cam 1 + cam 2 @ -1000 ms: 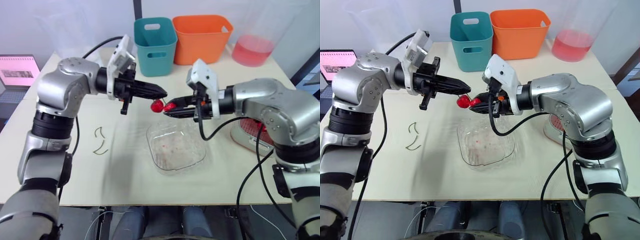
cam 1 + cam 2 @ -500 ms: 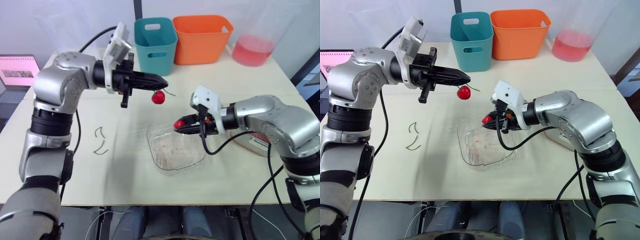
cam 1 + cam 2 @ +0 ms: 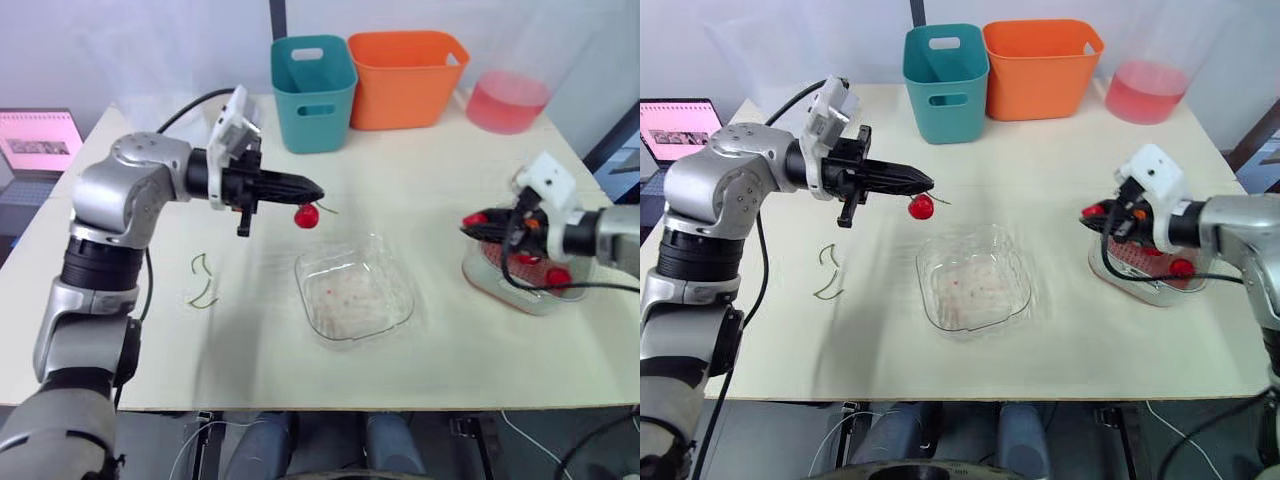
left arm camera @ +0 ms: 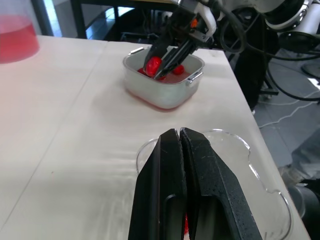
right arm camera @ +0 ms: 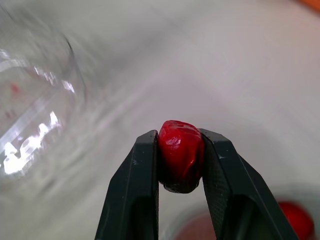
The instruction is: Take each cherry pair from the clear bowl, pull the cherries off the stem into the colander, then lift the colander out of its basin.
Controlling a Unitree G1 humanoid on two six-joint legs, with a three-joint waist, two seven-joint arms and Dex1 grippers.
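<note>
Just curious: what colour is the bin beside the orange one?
The bin is teal, clearest in the right eye view.

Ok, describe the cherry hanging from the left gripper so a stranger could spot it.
Start at the teal bin; just in front of it is the left gripper. The dangling cherry hangs loose below that gripper's tip, unlike the pinched cherry in the right gripper.
</note>
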